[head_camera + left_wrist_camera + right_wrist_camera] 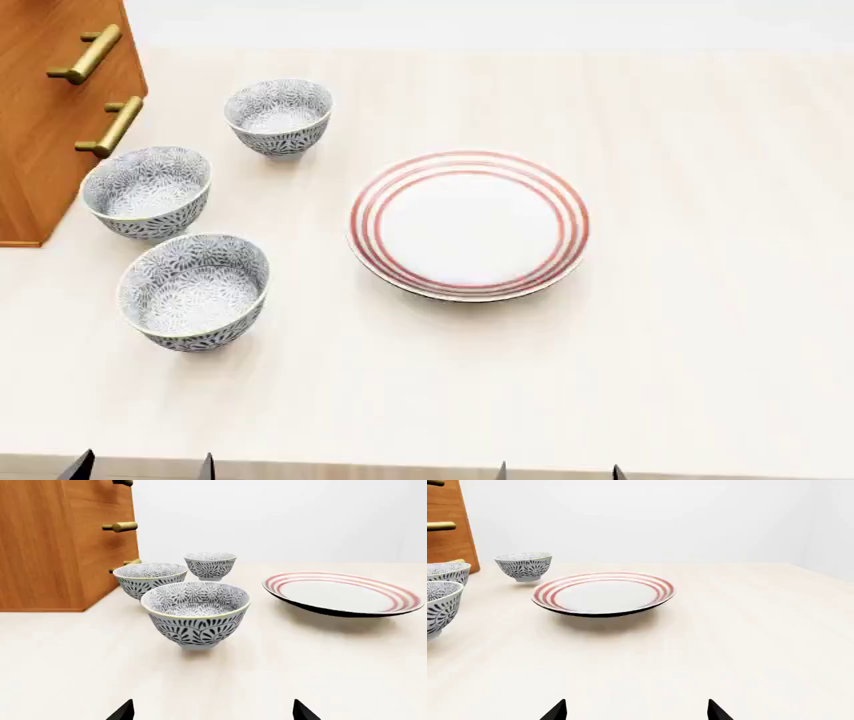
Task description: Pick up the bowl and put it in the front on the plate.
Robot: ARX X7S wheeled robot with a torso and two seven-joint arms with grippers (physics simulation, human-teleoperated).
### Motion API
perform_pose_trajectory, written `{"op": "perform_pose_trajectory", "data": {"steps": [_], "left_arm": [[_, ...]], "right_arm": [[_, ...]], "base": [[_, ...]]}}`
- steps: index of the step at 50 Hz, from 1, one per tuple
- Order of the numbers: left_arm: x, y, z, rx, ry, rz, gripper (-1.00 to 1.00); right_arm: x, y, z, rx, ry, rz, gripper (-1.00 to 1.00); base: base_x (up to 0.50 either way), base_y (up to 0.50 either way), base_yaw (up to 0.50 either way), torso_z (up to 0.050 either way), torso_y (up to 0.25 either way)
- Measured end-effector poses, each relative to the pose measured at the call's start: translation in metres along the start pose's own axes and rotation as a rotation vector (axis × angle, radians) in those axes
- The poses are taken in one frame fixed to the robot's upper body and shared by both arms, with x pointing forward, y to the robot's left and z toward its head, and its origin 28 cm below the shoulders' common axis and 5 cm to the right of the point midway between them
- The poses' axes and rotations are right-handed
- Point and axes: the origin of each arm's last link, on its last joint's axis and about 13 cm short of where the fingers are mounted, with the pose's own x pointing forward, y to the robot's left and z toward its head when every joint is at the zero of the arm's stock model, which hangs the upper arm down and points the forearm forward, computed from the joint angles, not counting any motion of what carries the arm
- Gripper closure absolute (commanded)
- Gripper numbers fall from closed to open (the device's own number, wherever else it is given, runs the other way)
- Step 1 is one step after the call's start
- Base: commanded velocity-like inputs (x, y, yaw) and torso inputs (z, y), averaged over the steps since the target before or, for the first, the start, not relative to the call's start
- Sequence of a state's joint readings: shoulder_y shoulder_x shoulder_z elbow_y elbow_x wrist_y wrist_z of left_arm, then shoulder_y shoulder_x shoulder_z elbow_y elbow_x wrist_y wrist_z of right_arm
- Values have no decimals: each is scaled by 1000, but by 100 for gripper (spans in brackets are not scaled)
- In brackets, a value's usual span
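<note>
On the near left of the table (694,330) sits the bowl (195,290), untouched; the red-ringed plate (469,224) lies empty at centre; left gripper (213,713) and right gripper (636,712) wait spread apart; everything remains.

Both arms stay out of sight: the left gripper (213,712) and the right gripper (636,711) show only as dark fingertip points cut off by the lower edge of each picture, set wide apart. The wooden cabinet (47,110) is cropped by the head view's left and top edges, so its full shape cannot be told. In the right wrist view the bowl (439,607) nearest the camera and the middle bowl (447,572) are sliced by the picture's edge.
</note>
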State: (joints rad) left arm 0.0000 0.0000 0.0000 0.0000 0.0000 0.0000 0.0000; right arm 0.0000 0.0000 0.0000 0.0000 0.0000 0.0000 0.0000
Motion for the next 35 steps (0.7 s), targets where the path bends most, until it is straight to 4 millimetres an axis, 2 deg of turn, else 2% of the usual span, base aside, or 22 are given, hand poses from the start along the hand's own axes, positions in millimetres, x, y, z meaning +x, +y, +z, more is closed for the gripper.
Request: {"op": "perform_pose_trajectory", "data": {"steps": [25,29,35], "left_arm": [[-1,0,-1,-1,9,11,-100],[-3,1,7,28,-81,36,-100],[-9,4,28,102,-293,95,-100]], "right_arm": [[-2,1,1,6,-12,6,-100],[-3,1,9,35,-121,0,-100],[-11,1,31,115,-384,-4,-100]], "base": [[0,0,0,0,0],[0,0,0,0,0],[0,0,0,0,0]]}}
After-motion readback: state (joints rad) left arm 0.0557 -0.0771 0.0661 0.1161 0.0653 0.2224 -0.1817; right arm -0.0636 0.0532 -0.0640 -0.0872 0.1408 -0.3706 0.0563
